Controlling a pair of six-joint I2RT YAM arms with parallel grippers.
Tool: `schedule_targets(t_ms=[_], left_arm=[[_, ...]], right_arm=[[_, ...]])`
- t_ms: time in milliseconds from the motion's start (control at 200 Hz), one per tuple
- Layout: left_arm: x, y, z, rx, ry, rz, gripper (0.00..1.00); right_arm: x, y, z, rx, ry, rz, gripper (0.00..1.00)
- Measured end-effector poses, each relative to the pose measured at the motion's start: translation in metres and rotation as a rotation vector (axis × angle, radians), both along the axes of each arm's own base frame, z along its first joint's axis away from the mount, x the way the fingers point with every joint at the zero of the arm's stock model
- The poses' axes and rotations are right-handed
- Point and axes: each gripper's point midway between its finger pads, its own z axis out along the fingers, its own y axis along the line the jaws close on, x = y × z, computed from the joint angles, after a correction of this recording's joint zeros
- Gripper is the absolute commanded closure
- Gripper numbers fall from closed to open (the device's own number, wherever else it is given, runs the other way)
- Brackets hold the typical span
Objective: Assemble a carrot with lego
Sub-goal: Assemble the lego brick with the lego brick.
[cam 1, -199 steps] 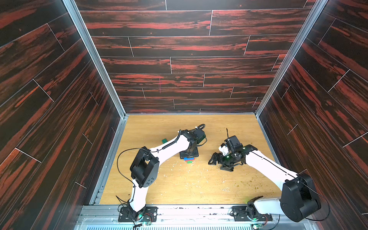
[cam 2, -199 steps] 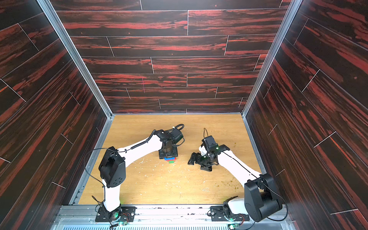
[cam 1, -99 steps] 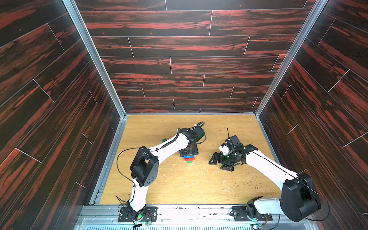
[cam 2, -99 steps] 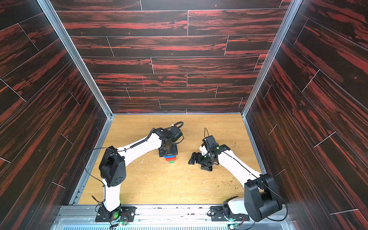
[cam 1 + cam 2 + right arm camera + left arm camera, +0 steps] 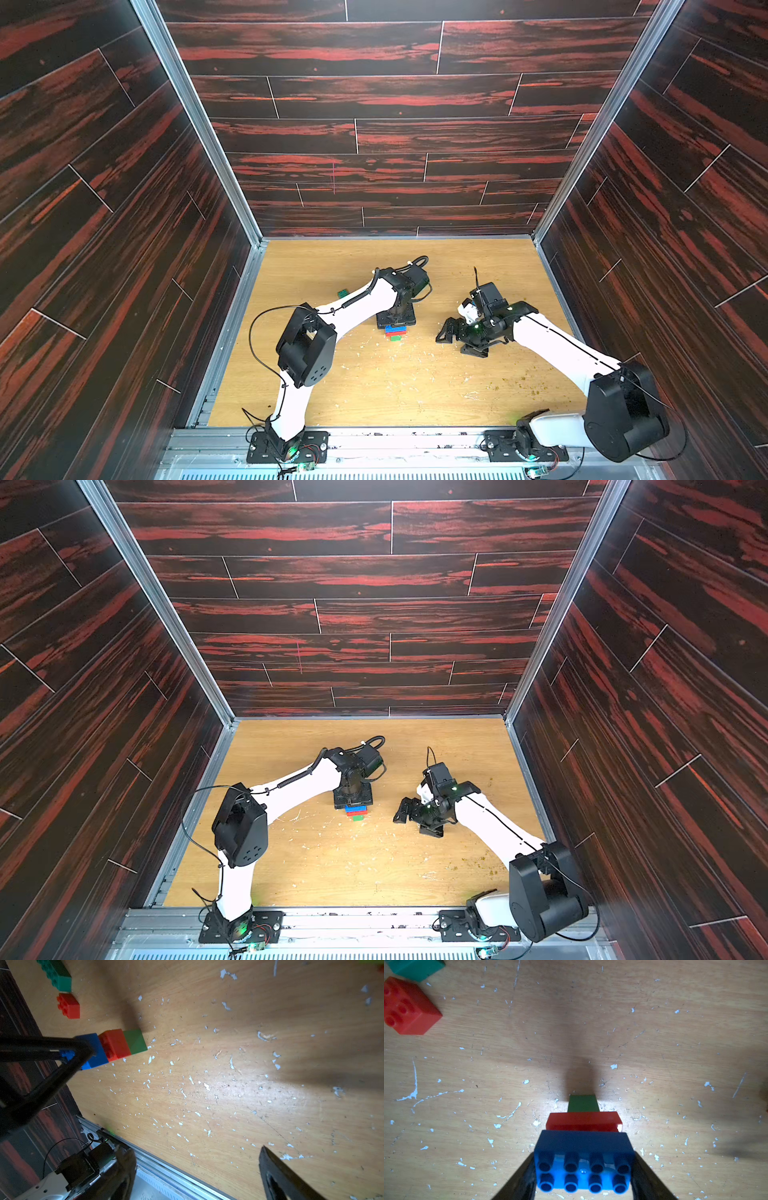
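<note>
The left gripper (image 5: 583, 1167) is pinching a half-built carrot (image 5: 583, 1126), a short stack of three joined studded plastic bricks, with its dark fingers (image 5: 525, 1176) pressed against the two short ends of the long blue two-by-four brick (image 5: 583, 1147). The stack is held upright low over the scratched light wooden bench (image 5: 374, 395), near the middle. A red brick (image 5: 114, 1045) follows the blue one, and a small green brick (image 5: 135, 1041) forms the narrow end pointing away from the gripper. Whether the stack rests fully on the wood cannot be told. In both top views it shows just in front of the left gripper's black body (image 5: 356, 810). A loose small square red brick (image 5: 69, 1005) and a teal brick (image 5: 57, 974) lie close together on the bench, apart from the stack. The right gripper (image 5: 196, 1151) hangs well apart from the carrot, its jaws spread wide with only bare wood between them.
</note>
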Motion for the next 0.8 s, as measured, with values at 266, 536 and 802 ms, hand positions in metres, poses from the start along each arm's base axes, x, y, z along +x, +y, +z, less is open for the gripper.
schedule_targets(t_ms=[266, 536, 802], left_arm=[[0.0, -0.0004, -0.0047, 0.005, 0.008, 0.0, 0.55], [0.0002, -0.0012, -0.0053, 0.002, 0.009, 0.003, 0.55], [0.0001, -0.0019, -0.0076, 0.01, 0.022, -0.001, 0.55]], right_arm=[[0.0001, -0.0004, -0.0026, -0.004, 0.009, -0.002, 0.07], [0.0012, -0.0016, -0.0029, -0.004, 0.01, -0.007, 0.07], [0.0025, -0.0028, -0.003, -0.005, 0.011, -0.012, 0.07]])
